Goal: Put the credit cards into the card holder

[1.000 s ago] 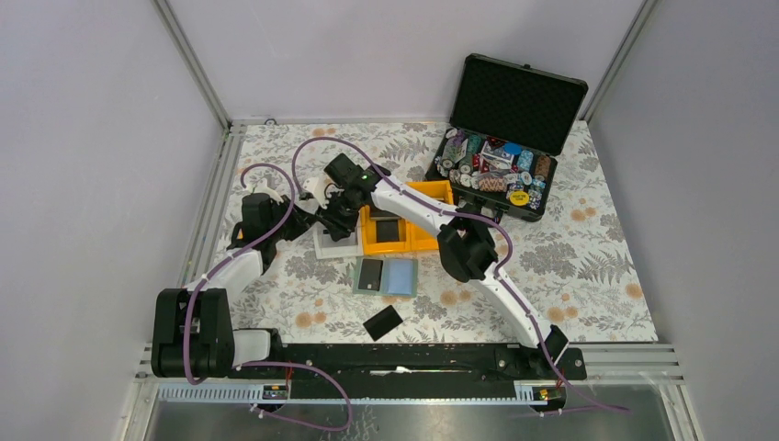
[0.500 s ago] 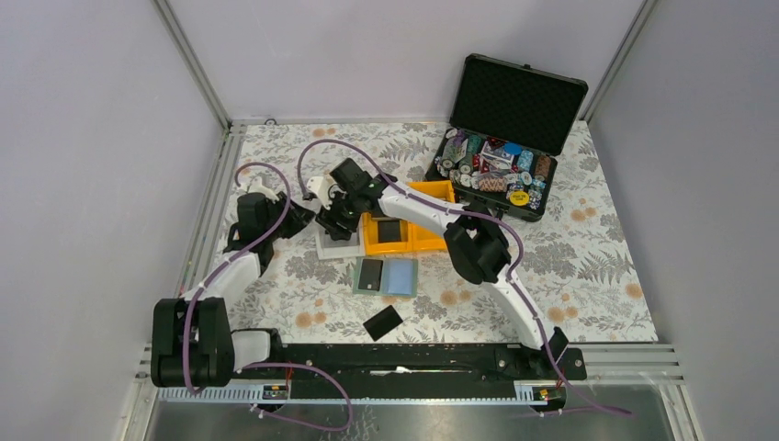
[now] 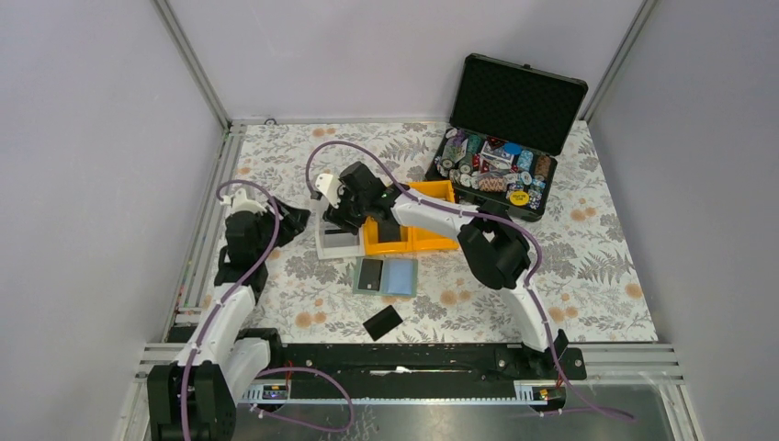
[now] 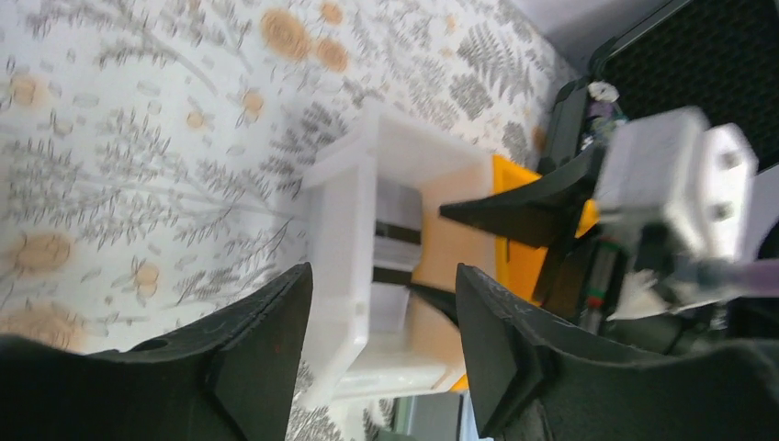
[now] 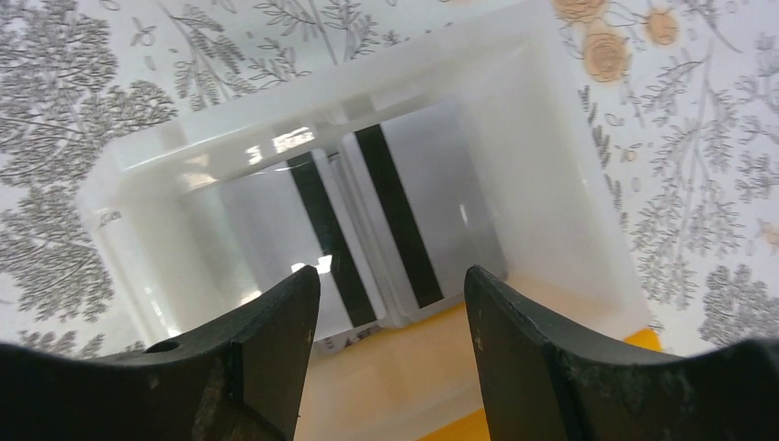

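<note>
We count 1 black card (image 3: 369,274) already tucked in the card holder (image 3: 400,277), which lies open near the arm bases. Our right gripper (image 5: 390,280) hovers over the white bin (image 5: 303,115), jaws wide and empty, above 2 silvery cards (image 5: 450,211). Our left gripper (image 4: 384,276) gapes empty too. A loose card (image 3: 382,322) lies just in front of the holder, so most work remains

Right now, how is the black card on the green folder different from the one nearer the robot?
The folder card lies on the card holder's left page, squared with it; the loose card lies on the bare tablecloth, turned askew. Both are dark, thin rectangles.
</note>
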`<state>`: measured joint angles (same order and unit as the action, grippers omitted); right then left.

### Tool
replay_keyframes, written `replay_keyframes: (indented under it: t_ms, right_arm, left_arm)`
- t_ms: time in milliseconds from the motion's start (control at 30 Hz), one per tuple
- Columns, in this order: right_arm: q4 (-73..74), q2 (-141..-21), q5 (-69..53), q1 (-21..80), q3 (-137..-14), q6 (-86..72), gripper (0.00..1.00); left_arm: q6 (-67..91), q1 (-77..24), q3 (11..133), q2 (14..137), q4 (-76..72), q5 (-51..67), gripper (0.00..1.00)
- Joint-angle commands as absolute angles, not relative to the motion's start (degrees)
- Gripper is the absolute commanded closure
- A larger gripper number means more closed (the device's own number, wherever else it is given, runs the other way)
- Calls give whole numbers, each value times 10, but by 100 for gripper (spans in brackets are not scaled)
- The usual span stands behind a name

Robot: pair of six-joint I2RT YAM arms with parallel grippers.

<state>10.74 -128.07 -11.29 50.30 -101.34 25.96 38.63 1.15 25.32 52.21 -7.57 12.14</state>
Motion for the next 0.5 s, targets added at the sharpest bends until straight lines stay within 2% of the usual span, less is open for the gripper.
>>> replay_keyframes:
  t_ms: [0, 333, 467]
  right_arm:
    - [75, -1272, -41, 515, -1001, 285, 34]
    - [68, -1316, -3, 538, -1023, 317, 40]
    - [69, -1328, 26, 541, -1032, 325, 40]
  left_arm:
    - [395, 10, 211, 505, -83, 116, 38]
    - [376, -22, 176, 563, -156, 126, 37]
    - [375, -36, 174, 585, -169, 114, 43]
